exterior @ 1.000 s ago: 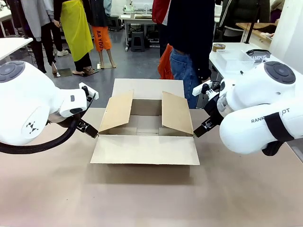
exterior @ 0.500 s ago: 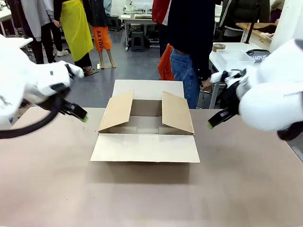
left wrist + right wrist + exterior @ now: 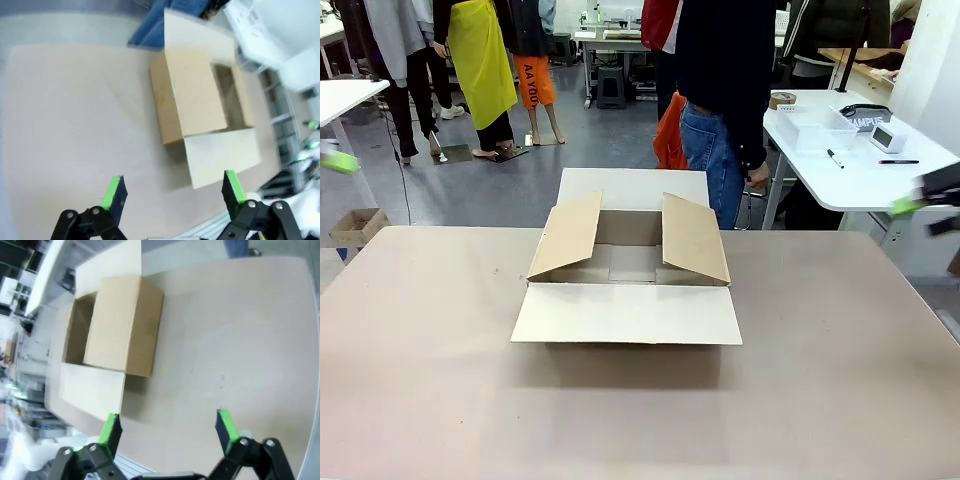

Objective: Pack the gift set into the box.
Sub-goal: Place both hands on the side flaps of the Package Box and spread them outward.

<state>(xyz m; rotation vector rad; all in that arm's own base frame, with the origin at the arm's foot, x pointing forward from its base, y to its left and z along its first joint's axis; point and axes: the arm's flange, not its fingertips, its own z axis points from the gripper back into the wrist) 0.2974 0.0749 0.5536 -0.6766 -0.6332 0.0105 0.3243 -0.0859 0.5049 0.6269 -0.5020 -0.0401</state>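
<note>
Left gripper [image 3: 173,181]: fingers spread wide, nothing held. The box [image 3: 200,100] is seen well ahead of it on the counter [image 3: 75,125], flaps opened out. Right gripper [image 3: 166,421]: likewise spread and empty, with the box well ahead, toward its left finger. A clear plastic tray is noted on a white side counter [image 3: 860,180], beyond the right gripper and well apart from the box.

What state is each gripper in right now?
Left gripper: open, holding nothing.
Right gripper: open, holding nothing.
</note>
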